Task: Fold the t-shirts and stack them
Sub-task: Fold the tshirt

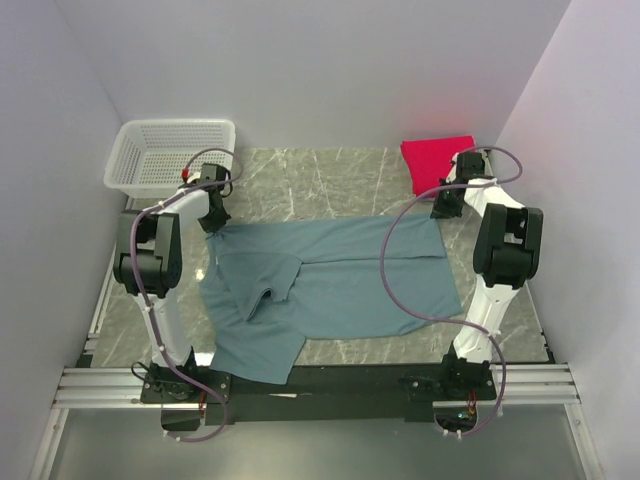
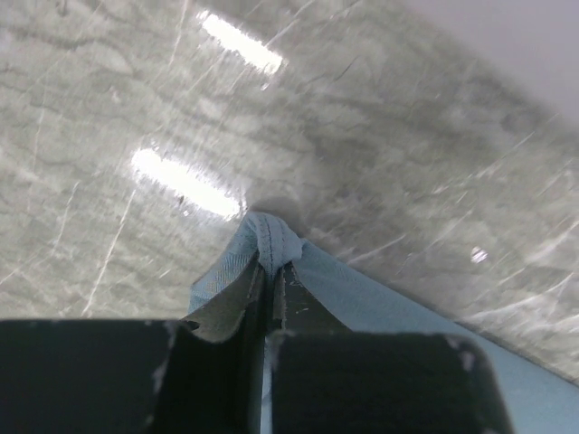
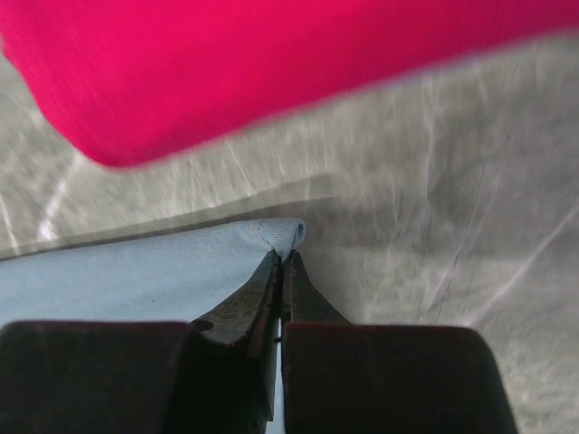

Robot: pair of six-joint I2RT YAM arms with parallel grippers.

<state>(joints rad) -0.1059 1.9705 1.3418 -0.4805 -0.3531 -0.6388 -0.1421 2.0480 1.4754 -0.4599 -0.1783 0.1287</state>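
Observation:
The teal-blue t-shirt (image 1: 330,285) lies spread across the middle of the table, its left side rumpled with a sleeve folded over. My left gripper (image 1: 214,222) is shut on its far left corner (image 2: 271,237). My right gripper (image 1: 441,211) is shut on its far right corner (image 3: 280,233). The crimson-pink t-shirt (image 1: 437,162) lies folded at the back right, just beyond my right gripper, and fills the top of the right wrist view (image 3: 226,63). The lavender shirt shows only as an edge under the front of the pink one.
A white mesh basket (image 1: 172,157) stands at the back left corner, close behind my left arm. Walls close the table on the left, right and back. The marble tabletop (image 1: 320,180) shows between the basket and the pink shirt.

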